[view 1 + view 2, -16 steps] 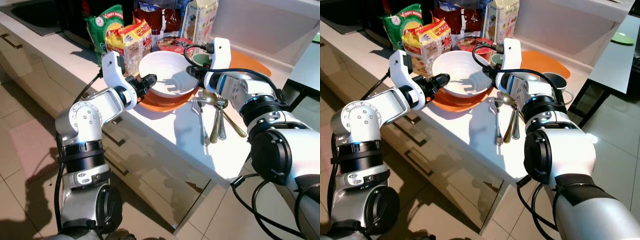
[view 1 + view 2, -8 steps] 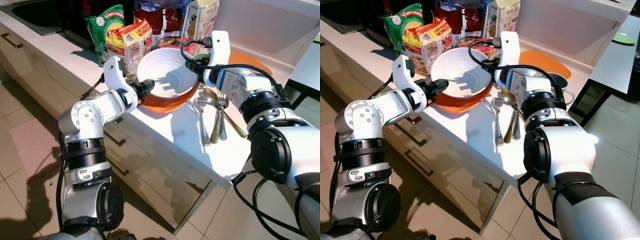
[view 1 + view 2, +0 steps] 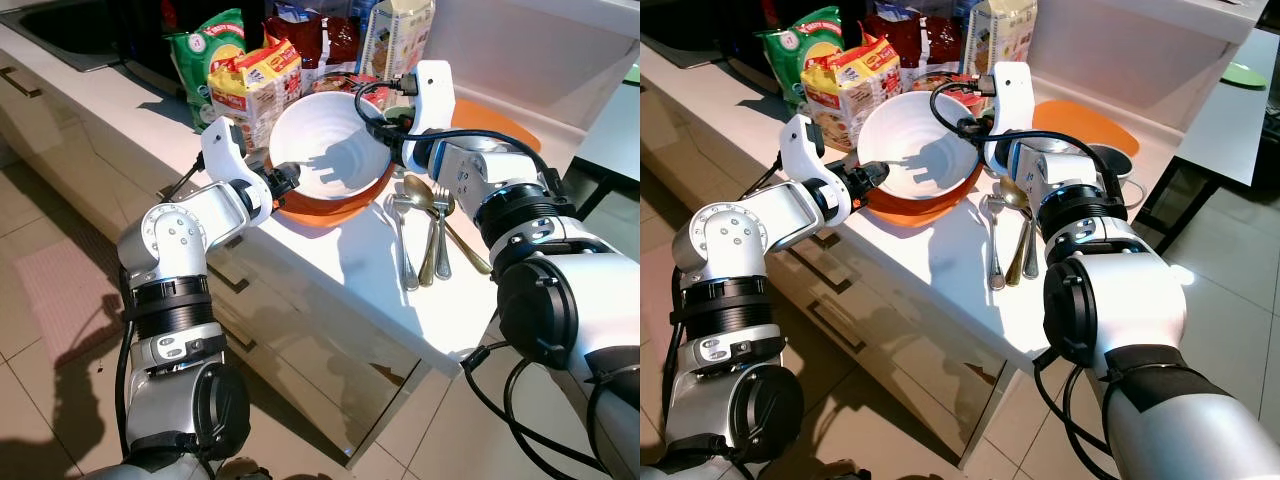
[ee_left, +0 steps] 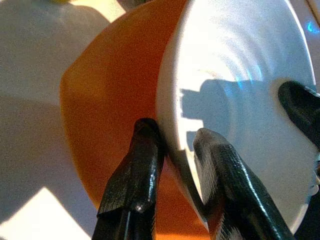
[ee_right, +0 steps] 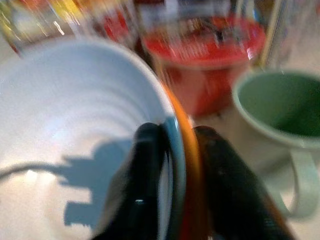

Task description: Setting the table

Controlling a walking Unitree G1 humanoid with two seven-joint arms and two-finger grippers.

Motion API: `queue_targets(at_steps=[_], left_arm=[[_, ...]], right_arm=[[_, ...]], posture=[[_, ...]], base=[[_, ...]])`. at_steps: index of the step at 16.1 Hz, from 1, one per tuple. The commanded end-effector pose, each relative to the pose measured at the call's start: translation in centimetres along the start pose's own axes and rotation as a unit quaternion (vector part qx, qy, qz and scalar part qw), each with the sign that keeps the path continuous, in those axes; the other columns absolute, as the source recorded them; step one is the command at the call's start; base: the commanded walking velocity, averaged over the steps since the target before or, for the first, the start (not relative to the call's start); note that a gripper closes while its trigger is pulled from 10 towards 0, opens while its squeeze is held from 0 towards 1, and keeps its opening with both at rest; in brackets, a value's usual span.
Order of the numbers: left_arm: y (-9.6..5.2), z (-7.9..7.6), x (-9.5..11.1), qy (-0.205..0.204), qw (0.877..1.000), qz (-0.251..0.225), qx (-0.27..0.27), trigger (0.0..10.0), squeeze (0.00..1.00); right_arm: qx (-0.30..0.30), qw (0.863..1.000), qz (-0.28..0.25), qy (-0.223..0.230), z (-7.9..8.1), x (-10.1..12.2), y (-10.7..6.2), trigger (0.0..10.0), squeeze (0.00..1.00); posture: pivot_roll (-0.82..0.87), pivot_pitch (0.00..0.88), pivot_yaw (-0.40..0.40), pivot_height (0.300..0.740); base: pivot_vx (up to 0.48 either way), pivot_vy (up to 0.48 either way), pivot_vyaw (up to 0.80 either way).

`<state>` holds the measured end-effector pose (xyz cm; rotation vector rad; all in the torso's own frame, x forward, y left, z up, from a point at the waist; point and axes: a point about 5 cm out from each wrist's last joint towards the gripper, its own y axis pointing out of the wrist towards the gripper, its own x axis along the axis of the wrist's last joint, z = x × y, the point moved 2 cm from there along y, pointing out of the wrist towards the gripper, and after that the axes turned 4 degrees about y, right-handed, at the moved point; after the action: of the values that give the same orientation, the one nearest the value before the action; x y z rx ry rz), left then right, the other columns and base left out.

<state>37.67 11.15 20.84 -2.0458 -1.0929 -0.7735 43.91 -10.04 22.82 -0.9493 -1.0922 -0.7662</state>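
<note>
The two head views look forward and down from above the robot's chest onto the white table, both arms reaching into frame. They share nearly the whole scene; the right eye view sits slightly to the right, showing more floor beyond the table's end. The left wrist view looks along the left pincer at very close range, facing the white bowl nested in the orange bowl. The right wrist view, blurred, looks along the right pincer at the opposite rim, with a green mug just beyond.
</note>
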Motion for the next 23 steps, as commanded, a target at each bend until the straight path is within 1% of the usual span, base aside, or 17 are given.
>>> queue_targets(at_steps=[1, 8, 10, 11, 12, 13, 14, 15, 17, 18, 19, 20, 22, 23], left_arm=[[0.4, -2.4, 0.2, 0.004, 0.999, 0.006, -0.048, 0.0, 0.0], [0.5, -1.6, 0.9, -0.008, 1.0, -0.011, -0.021, 0.0, 0.0], [0.5, -1.2, 1.7, -0.011, 0.999, -0.036, -0.001, 0.0, 0.0], [0.5, -0.9, 2.1, -0.005, 0.999, -0.05, 0.01, 0.0, 0.0], [0.4, -0.8, 2.3, 0.0, 0.998, -0.057, 0.013, 0.0, 0.0], [0.3, -0.8, 2.8, 0.01, 0.997, -0.072, 0.019, 0.0, 0.0], [0.3, -0.8, 2.9, 0.019, 0.997, -0.077, 0.021, 0.0, 0.0], [0.2, -0.9, 3.0, 0.018, 0.996, -0.08, 0.02, 0.0, 0.0], [0.1, -1.2, 3.3, 0.011, 0.996, -0.091, 0.013, 0.0, 0.0], [0.1, -1.3, 3.3, 0.007, 0.995, -0.097, 0.008, 0.0, 0.0], [0.0, -1.3, 3.4, 0.0, 0.994, -0.108, 0.003, 0.0, 0.0], [-0.1, -1.3, 3.4, -0.005, 0.993, -0.116, -0.001, 0.0, 0.0], [-0.4, -1.5, 3.4, -0.003, 0.992, -0.129, -0.012, 0.0, 0.0], [-0.4, -1.5, 3.5, -0.002, 0.991, -0.134, -0.015, 0.0, 0.0]], right_arm=[[-0.006, 0.999, 0.051, 0.004, -0.1, -2.8, 0.2, 10.0, 1.0], [-0.011, 0.999, 0.051, 0.008, -0.2, -3.0, 0.2, 10.0, 1.0], [0.002, 0.999, 0.032, 0.006, 0.0, -2.4, 0.2, 10.0, 1.0], [0.025, 1.0, 0.015, 0.005, 0.4, -1.8, 0.3, 10.0, 0.29], [0.034, 0.999, 0.007, 0.005, 0.6, -1.5, 0.3, 10.0, 0.0], [0.057, 0.998, -0.016, -0.005, 1.1, -0.7, 0.2, 10.0, 0.0], [0.066, 0.997, -0.028, -0.006, 1.3, -0.3, 0.2, 10.0, 0.0], [0.068, 0.997, -0.035, -0.013, 1.3, -0.1, 0.2, 10.0, 0.0], [0.082, 0.994, -0.067, -0.039, 1.7, 0.7, 0.1, 10.0, 0.0], [0.096, 0.991, -0.085, -0.033, 1.8, 1.1, 0.0, 10.0, 0.0], [0.124, 0.985, -0.12, 0.001, 1.8, 1.9, -0.4, 10.0, 0.0], [0.143, 0.978, -0.148, 0.021, 1.6, 2.4, -0.8, 10.0, 0.0], [0.17, 0.967, -0.185, 0.041, 1.3, 3.2, -1.5, 10.0, 0.0], [0.178, 0.964, -0.193, 0.049, 1.2, 3.3, -1.6, 10.0, 0.0]], posture=[[0.17, 0.003, -0.063, 0.74], [0.17, 0.002, -0.062, 0.74], [0.17, 0.002, -0.062, 0.74], [0.17, 0.002, -0.059, 0.74], [0.17, 0.002, -0.059, 0.74], [0.17, 0.001, -0.058, 0.74], [0.17, 0.001, -0.058, 0.74], [0.17, 0.0, -0.057, 0.74], [0.17, 0.0, -0.056, 0.74], [0.17, 0.0, -0.057, 0.74], [0.17, 0.0, -0.058, 0.74], [0.17, 0.0, -0.058, 0.74], [0.16, 0.0, -0.056, 0.74], [0.16, 0.0, -0.056, 0.74]], base=[[0.0, 0.0, 0.0], [0.0, 0.0, 0.0], [0.0, 0.0, 0.0], [0.0, 0.0, 0.0], [0.0, 0.0, 0.0], [0.0, 0.0, 0.0], [0.0, 0.0, 0.0], [0.0, 0.0, 0.0], [0.0, 0.0, 0.0], [0.0, 0.0, 0.0], [0.0, 0.0, 0.0], [0.0, 0.0, 0.0], [0.0, 0.0, 0.0], [0.0, 0.0, 0.0]])
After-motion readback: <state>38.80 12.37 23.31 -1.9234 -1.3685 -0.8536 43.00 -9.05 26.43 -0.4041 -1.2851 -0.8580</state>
